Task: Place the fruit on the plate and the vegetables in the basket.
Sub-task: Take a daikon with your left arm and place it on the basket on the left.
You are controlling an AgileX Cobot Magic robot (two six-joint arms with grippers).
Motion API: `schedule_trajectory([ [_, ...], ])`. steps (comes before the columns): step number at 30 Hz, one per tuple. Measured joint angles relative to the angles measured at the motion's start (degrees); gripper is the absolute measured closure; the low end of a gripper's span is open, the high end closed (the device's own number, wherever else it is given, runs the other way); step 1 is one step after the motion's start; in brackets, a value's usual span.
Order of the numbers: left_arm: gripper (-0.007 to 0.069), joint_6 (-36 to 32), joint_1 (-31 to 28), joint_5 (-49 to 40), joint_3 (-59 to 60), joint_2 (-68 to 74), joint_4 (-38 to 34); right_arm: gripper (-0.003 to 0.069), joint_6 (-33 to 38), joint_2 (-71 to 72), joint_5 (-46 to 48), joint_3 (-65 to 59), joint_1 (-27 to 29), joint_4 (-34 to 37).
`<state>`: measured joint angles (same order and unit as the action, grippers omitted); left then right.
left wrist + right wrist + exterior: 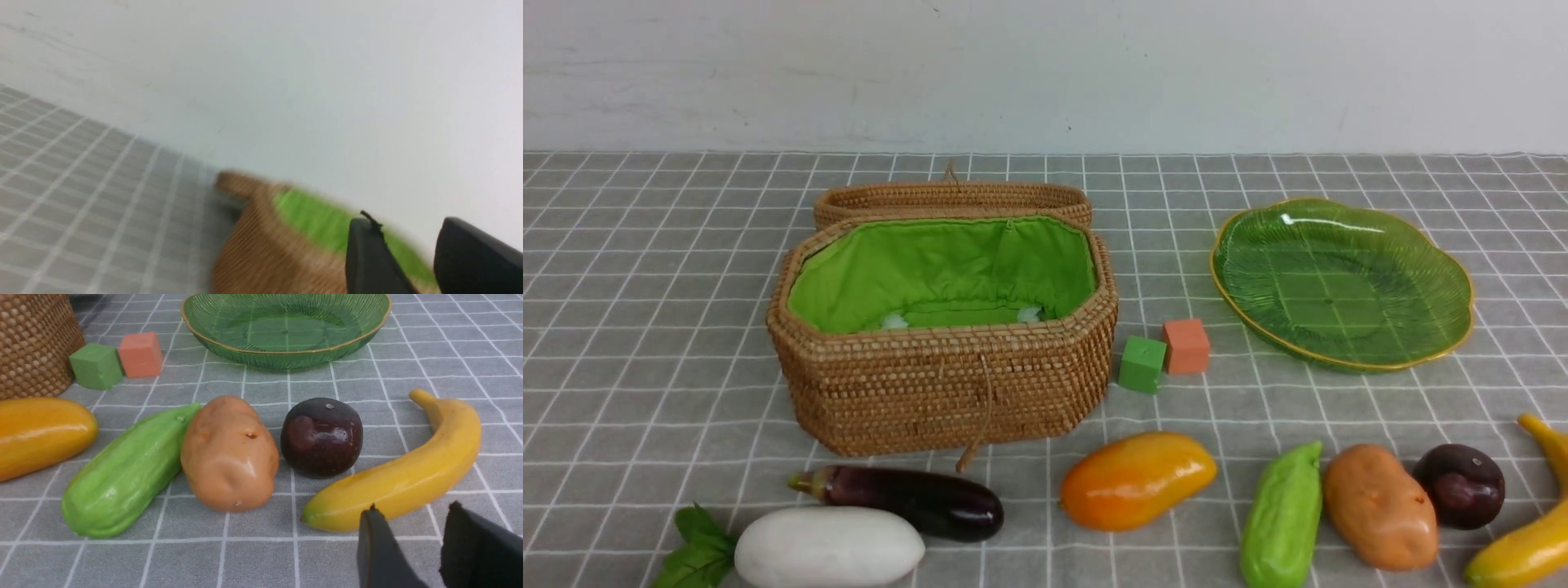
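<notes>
While fruit [1135, 480] and vegetables [1379, 506] lie unsorted on the desk [645, 327], the basket [943, 384] stands lid-back, ready for filling, beside the plate [1339, 286]; left hand [406, 228] and right hand [412, 516] gape, gripping nothing, the right near the banana [408, 473]

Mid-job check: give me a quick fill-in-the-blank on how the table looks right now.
The plate is ____.
The basket has its lid ____.
Between the green gourd and the round purple fruit lies the ____.
Missing words: empty; open; potato.
</notes>
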<state>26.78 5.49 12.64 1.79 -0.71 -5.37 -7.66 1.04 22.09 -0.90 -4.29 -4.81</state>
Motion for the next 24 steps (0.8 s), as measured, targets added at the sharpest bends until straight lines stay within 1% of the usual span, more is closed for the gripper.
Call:
schedule_trajectory([
  [2,0.0386,1.10,0.00,2.81,0.00,0.00,-0.21,0.0418,0.00,0.00,0.00,0.00,0.00,0.00],
  [4,0.0386,1.67,0.00,3.18,-0.88,0.00,-0.06,0.0418,0.00,0.00,0.00,0.00,0.00,0.00],
  [10,0.0386,1.93,0.00,-12.64,-14.79,1.15,3.91,0.0418,0.00,0.00,0.00,0.00,0.00,0.00],
  [11,0.0386,1.93,0.00,-17.96,-19.83,3.37,5.03,0.0418,0.00,0.00,0.00,0.00,0.00,0.00],
  [13,0.0386,1.93,0.00,-25.29,-26.38,7.19,6.11,0.0418,0.00,0.00,0.00,0.00,0.00,0.00],
  [14,0.0386,1.87,0.25,-28.49,-29.01,9.45,6.40,0.0418,0.00,0.00,0.00,0.00,0.00,0.00],
  [15,0.0386,1.76,0.43,-29.08,-29.46,9.90,6.53,0.0418,0.00,0.00,0.00,0.00,0.00,0.00],
  [16,0.0386,1.63,1.51,-32.84,-32.22,13.25,7.05,0.0418,0.00,0.00,0.00,0.00,0.00,-0.06],
  [18,0.0386,1.53,2.59,-34.65,-33.29,15.75,7.37,0.0418,0.00,0.00,0.00,0.00,0.00,-0.06],
  [20,0.0386,1.47,5.10,-37.13,-33.78,18.82,8.79,0.0418,0.00,0.00,0.00,0.00,0.00,-0.06],
  [24,0.0386,1.25,6.79,-38.57,-33.78,21.03,10.82,0.0418,0.00,0.00,0.00,0.00,0.00,-0.06],
])
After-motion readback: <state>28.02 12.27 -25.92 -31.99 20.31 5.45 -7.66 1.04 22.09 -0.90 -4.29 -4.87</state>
